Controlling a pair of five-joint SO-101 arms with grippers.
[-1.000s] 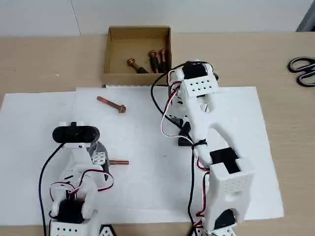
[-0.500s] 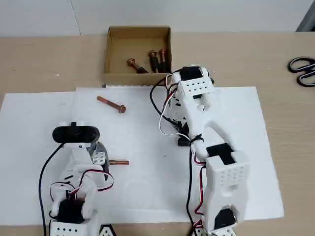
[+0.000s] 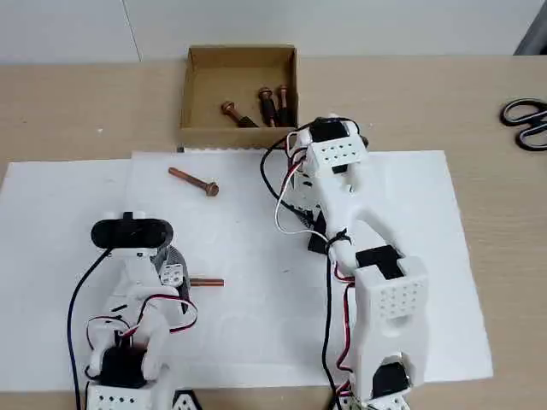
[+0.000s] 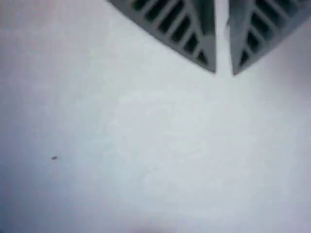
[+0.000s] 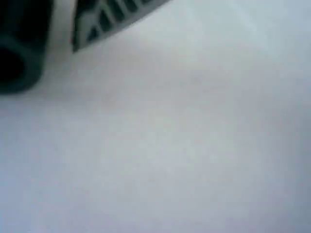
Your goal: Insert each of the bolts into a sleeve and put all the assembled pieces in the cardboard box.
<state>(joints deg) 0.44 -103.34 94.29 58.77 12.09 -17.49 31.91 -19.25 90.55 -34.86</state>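
On paper (image 3: 256, 342), bolt (image 3: 193, 181) lies diag., head right.

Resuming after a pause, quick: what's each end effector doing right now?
Left end effector: closed to a thin slit, holding nothing.
Right end effector: cannot be told; a dark hollow cylinder sits close beside it.

Both arms are built from white printed plastic shells, with black servo motors between the joints. The right arm (image 3: 395, 299) has blocky housings with a grid of small round holes, and thin red, white and black wires (image 3: 293, 175) loop along it. The left arm (image 3: 137, 295) has a black oval camera housing (image 3: 132, 232) and a black cable (image 3: 77, 299). The left end effector (image 4: 223, 72) has grey fingers (image 4: 180, 24) with ribbed slots.
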